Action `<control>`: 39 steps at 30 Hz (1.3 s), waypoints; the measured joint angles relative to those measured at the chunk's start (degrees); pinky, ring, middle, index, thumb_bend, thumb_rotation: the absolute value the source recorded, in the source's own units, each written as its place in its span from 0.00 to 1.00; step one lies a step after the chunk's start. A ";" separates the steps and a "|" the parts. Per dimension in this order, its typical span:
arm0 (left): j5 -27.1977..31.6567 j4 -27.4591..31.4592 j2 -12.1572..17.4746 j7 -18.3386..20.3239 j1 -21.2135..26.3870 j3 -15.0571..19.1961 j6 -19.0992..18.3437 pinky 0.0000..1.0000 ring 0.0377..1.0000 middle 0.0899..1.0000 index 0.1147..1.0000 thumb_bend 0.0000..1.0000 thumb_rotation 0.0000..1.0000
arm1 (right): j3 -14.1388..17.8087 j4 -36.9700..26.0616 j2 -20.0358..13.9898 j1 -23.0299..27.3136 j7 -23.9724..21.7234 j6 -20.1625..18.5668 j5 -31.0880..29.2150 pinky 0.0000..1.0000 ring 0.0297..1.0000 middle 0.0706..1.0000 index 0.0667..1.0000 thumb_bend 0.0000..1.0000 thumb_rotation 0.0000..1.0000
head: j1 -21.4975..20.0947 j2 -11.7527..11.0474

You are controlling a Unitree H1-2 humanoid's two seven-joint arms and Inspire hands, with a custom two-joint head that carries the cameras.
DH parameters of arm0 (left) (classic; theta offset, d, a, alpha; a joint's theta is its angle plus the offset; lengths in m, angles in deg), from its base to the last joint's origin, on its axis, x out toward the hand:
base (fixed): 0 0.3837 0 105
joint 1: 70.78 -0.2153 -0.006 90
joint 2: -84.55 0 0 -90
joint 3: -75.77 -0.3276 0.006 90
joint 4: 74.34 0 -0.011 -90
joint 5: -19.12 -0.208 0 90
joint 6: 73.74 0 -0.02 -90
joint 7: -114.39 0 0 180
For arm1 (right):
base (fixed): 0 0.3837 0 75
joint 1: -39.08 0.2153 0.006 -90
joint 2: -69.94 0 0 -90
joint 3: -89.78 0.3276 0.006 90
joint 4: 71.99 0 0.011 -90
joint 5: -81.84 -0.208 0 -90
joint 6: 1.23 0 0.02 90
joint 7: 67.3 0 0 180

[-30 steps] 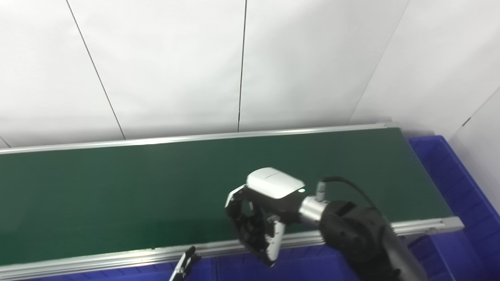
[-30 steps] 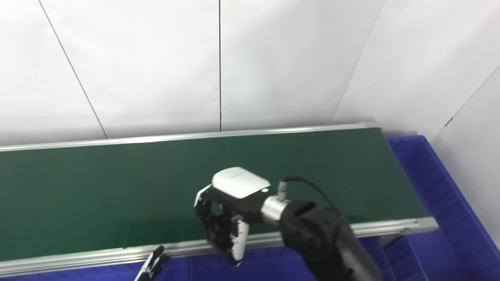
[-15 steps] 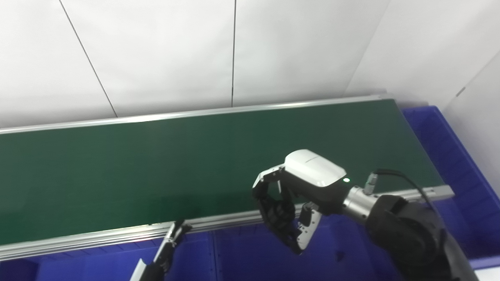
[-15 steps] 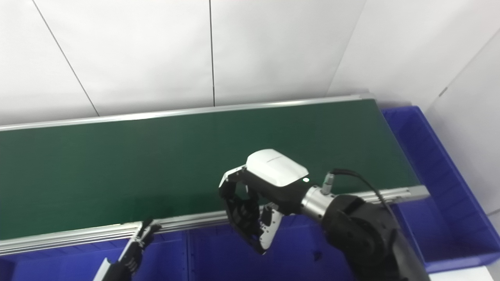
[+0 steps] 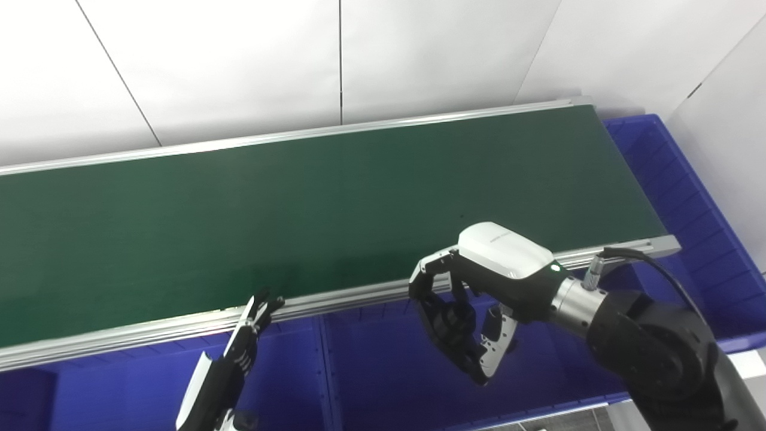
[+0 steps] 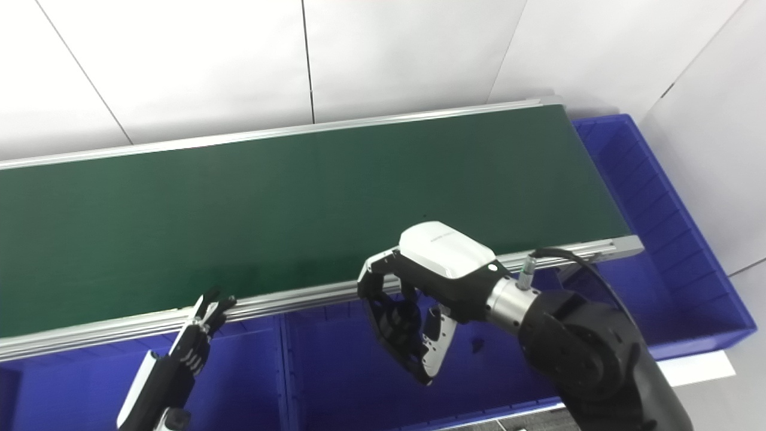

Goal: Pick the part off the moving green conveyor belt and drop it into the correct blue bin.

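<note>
Over the blue bin (image 5: 383, 365), right hand (image 5: 473, 311) curled empty (left hand (image 6: 179, 359) splayed).

Sorting line, conveyor belt (image 5: 299, 197), blue bins (image 5: 383, 371)

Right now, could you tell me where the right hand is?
The right hand hangs right of centre, over the blue bin, just past the belt's near rail.

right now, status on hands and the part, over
Right hand curled over a blue bin, contents unclear. Left hand idle, open, near conveyor belt. No part on belt.
</note>
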 measured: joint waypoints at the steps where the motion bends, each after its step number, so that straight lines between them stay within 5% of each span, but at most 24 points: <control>1: 0.00 0.06 -0.15 0.06 -0.02 0.07 -0.05 1.00 0.99 0.93 0.99 1.00 0.92 | 0.03 0.80 0.05 -0.80 0.53 0.40 0.14 0.32 0.37 0.42 0.51 0.51 0.00 | 0.00 0.00; 7: -0.02 1.35 -0.51 0.65 -0.06 0.47 -0.79 0.99 0.98 0.93 0.99 1.00 0.92 | -0.15 5.94 0.22 -4.20 7.94 6.54 1.15 0.38 0.40 0.45 0.47 0.52 0.00 | 0.36 0.27; 17: -0.27 1.76 -0.95 1.22 -0.89 0.78 -1.08 0.99 0.97 0.92 0.98 1.00 0.93 | -3.82 21.86 1.68 -6.22 24.45 19.59 7.92 0.30 0.36 0.42 0.52 0.51 0.00 | 1.76 0.27; 25: -0.30 1.82 -1.50 1.73 -0.93 1.08 -1.29 0.99 0.97 0.92 0.98 1.00 0.92 | -6.22 26.60 3.68 -5.76 28.51 20.46 14.71 0.28 0.36 0.41 0.51 0.52 0.01 | 2.29 0.27; 27: -0.31 1.82 -1.57 1.78 -0.93 1.16 -1.31 1.00 0.98 0.92 0.98 1.00 0.93 | -6.16 26.52 4.26 -5.71 28.58 20.35 15.82 0.48 0.60 0.63 0.66 0.87 0.34 | 2.38 0.27; 29: -0.42 1.82 -1.69 1.79 -0.95 1.30 -1.37 1.00 0.97 0.92 0.98 1.00 0.92 | -6.13 26.25 4.71 -5.73 28.16 20.12 16.47 0.59 0.71 0.73 0.73 0.95 0.44 | 2.46 0.27; 35: -0.99 1.82 -2.00 1.83 -0.96 1.42 -1.55 1.00 0.97 0.92 0.98 1.00 0.92 | -6.02 25.09 4.22 -5.85 25.43 19.91 18.74 0.87 0.88 0.89 0.86 1.00 0.61 | 2.64 0.18; 39: -0.96 1.82 -2.14 1.94 -0.96 1.41 -1.55 1.00 0.97 0.92 0.98 1.00 0.92 | -5.95 24.03 3.86 -5.95 24.75 19.92 20.17 0.87 0.89 0.90 0.88 1.00 0.63 | 2.82 0.00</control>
